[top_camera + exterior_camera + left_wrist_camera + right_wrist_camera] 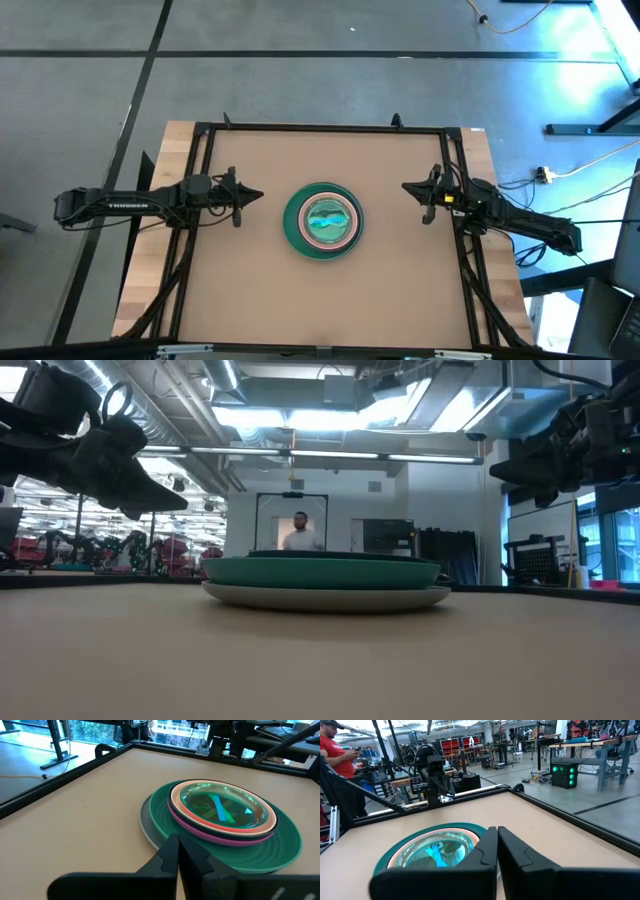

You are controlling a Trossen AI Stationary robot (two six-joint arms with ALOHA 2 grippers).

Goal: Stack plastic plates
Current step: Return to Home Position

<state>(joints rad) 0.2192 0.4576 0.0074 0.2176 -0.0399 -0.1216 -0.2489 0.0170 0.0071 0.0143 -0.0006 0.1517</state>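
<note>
The plastic plates (322, 220) stand in one stack at the table's middle: a grey plate (146, 822) lowest, a teal-green one (280, 845) on it, then magenta and cream rims, with small translucent plates (220, 807) on top. In the low view the stack (325, 582) rests flat on the tabletop. My left gripper (258, 196) hovers left of the stack, shut, above the table. My right gripper (406, 188) hovers right of it, shut. Both are clear of the plates.
A black frame (330, 127) runs along the brown tabletop's edges, with wooden borders outside it. Bare tabletop lies on all sides of the stack. A person in a red shirt (337, 760) stands beyond the table in the right wrist view; another (300, 532) is far off.
</note>
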